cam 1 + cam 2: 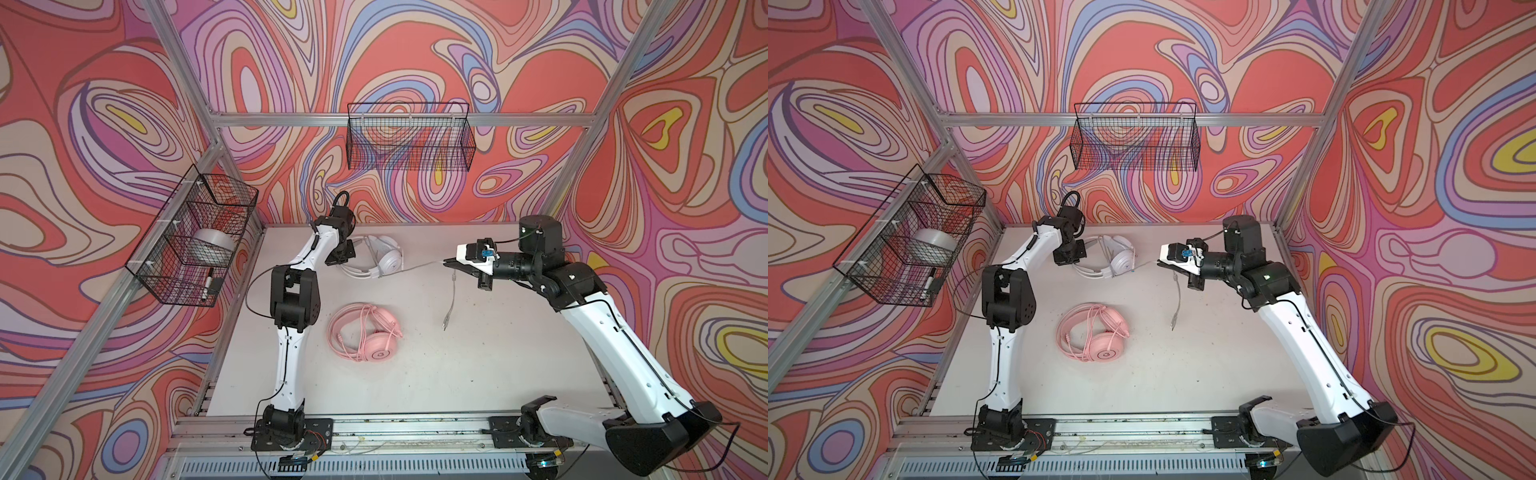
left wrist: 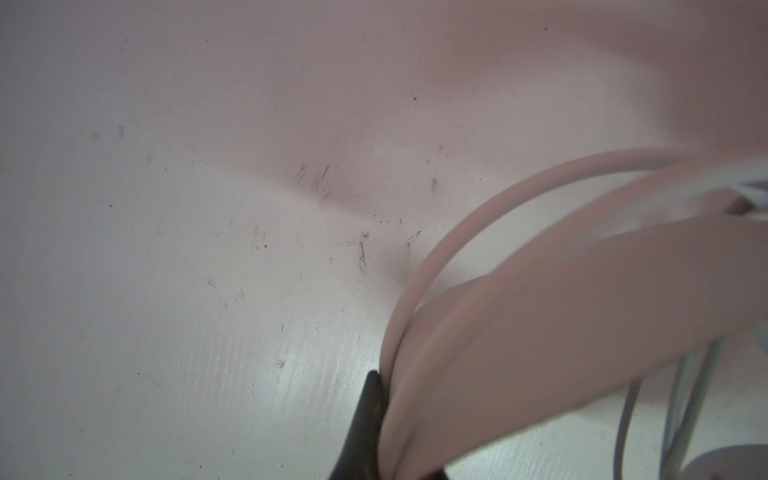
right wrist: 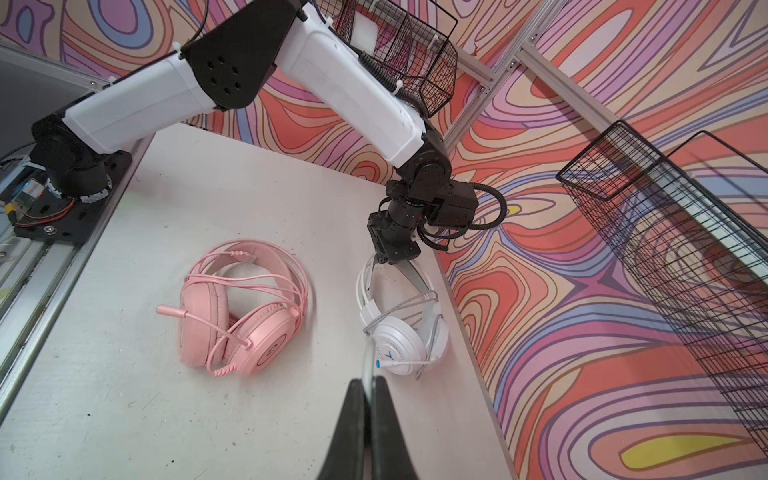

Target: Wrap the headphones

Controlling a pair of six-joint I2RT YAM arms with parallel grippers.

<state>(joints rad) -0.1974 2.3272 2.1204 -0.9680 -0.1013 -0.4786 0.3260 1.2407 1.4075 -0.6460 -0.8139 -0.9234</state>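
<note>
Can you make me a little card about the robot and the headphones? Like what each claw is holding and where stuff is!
left gripper: shut on the headband of the white headphones, at the back of the table
right gripper: shut on the grey cable, which stretches out from the white headphones
pink headphones: lying near the middle of the table, nobody holding them
pink cable: looped around the pink headphones

Swirly pink-and-red patterned walls (image 1: 415,50) surround a scuffed white tabletop (image 1: 478,365); black wire baskets (image 1: 409,141) hang from aluminium frame rails (image 1: 291,120).
</note>
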